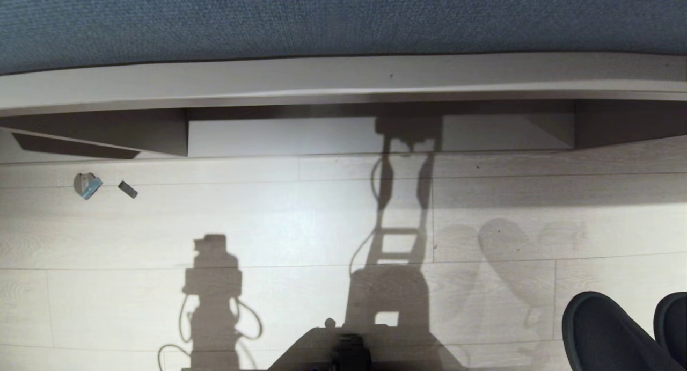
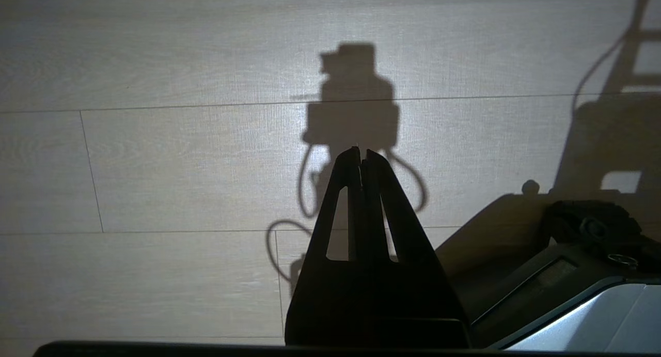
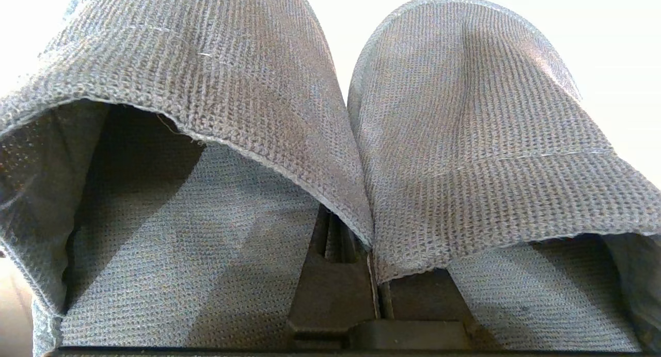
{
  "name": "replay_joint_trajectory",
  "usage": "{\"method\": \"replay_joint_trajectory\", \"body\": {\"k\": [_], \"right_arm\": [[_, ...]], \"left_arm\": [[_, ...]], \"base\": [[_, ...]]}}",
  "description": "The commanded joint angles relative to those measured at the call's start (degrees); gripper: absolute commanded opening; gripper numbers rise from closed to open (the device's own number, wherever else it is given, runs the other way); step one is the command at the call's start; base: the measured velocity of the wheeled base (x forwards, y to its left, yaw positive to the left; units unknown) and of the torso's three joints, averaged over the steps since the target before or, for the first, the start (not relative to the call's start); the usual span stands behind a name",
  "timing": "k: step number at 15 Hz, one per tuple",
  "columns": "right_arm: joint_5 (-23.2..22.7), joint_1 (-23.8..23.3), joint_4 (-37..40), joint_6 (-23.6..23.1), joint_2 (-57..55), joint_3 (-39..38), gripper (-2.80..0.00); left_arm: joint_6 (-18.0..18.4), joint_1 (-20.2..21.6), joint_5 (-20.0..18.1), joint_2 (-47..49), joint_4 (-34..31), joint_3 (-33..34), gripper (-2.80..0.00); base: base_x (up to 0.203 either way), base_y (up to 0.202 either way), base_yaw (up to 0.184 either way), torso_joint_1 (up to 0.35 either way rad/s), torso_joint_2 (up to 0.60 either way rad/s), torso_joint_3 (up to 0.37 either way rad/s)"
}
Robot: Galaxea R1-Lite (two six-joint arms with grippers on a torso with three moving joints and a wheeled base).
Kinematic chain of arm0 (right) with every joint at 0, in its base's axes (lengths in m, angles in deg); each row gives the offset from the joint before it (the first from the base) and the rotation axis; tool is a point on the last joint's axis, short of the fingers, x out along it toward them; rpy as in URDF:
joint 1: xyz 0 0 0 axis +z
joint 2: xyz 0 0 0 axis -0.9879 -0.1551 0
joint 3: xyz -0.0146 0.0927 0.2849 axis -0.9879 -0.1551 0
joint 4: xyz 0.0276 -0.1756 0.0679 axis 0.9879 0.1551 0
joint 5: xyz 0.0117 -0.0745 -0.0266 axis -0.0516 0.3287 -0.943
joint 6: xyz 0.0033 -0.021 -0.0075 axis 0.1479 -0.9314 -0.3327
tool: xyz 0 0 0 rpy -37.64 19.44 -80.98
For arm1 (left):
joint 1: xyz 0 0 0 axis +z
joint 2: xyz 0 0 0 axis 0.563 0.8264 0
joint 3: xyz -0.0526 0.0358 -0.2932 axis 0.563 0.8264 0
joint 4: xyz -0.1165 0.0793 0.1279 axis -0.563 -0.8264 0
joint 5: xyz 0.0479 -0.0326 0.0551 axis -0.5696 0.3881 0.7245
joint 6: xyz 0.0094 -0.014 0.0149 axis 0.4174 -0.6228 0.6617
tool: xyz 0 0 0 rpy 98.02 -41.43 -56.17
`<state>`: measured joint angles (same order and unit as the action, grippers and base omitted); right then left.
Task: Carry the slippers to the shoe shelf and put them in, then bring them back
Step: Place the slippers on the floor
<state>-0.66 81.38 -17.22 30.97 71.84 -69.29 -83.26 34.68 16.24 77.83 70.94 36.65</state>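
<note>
The two grey-blue slippers (image 3: 206, 88) hang side by side, toes pointing away, and fill the right wrist view. My right gripper (image 3: 369, 264) is shut on their adjoining inner edges, one dark finger (image 3: 330, 284) reaching into each. In the head view the slippers (image 1: 606, 333) show as dark rounded toes at the bottom right, above the floor. The shoe shelf (image 1: 279, 137) lies ahead across the pale floor, a low wide cubby with a pale bottom board and an upright divider (image 1: 161, 137). My left gripper (image 2: 363, 153) is shut and empty, parked over the floor.
A small grey-and-blue object (image 1: 87, 186) and a dark scrap (image 1: 128, 189) lie on the wood floor (image 1: 268, 226) near the shelf's left end. A blue-grey textured surface (image 1: 343, 16) rises above the unit. My base (image 2: 594, 274) sits low in the frame, casting shadows forward.
</note>
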Motion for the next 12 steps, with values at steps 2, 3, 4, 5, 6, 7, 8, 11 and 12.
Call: {"method": "replay_joint_trajectory", "body": {"k": [2, 3, 4, 5, 6, 7, 8, 11, 12], "right_arm": [[0.0, 0.0, 0.1, -0.1, -0.2, 0.1, -2.8], [0.0, 0.0, 0.1, -0.1, -0.2, 0.1, -2.8], [0.0, 0.0, 0.1, 0.0, -0.2, 0.1, -2.8], [0.0, 0.0, 0.1, 0.0, -0.2, 0.1, -2.8], [0.0, 0.0, 0.3, 0.0, -0.2, 0.1, -2.8], [0.0, 0.0, 0.3, 0.0, -0.2, 0.1, -2.8], [0.0, 0.0, 0.3, 0.0, -0.2, 0.1, -2.8], [0.0, 0.0, 0.2, -0.3, -0.2, 0.1, -2.8], [0.0, 0.0, 0.2, -0.4, -0.2, 0.1, -2.8]], "left_arm": [[0.0, -0.1, 0.0, 0.0, -0.2, -0.1, -2.8], [0.0, -0.1, 0.0, 0.0, -0.2, -0.1, -2.8], [0.0, -0.1, 0.0, 0.0, -0.1, -0.1, -2.8], [-0.2, 0.0, 0.0, 0.0, 0.0, -0.1, -2.8], [-0.5, 0.0, 0.0, 0.0, 0.0, 0.0, -2.8], [-0.7, 0.0, 0.0, 0.0, 0.1, 0.0, -2.8], [-0.7, 0.0, 0.0, 0.0, 0.0, 0.0, -2.8], [-0.8, 0.0, 0.0, 0.0, 0.2, 0.0, -2.8], [-0.8, 0.0, 0.0, 0.0, 0.2, 0.0, -2.8]], "base": [[0.0, 0.0, 0.0, 0.002, 0.0, 0.205], [0.0, 0.0, 0.0, 0.007, 0.01, 0.209], [0.0, 0.0, 0.0, -0.002, 0.0, 0.2], [0.0, 0.0, 0.0, 0.002, 0.0, 0.198], [0.0, 0.0, 0.0, 0.002, 0.0, 0.203], [0.0, 0.0, 0.0, 0.007, 0.0, 0.202], [0.0, 0.0, 0.0, 0.003, 0.0, 0.202], [0.0, 0.0, 0.0, 0.004, 0.0, 0.206], [0.0, 0.0, 0.0, 0.0, 0.0, 0.205]]}}
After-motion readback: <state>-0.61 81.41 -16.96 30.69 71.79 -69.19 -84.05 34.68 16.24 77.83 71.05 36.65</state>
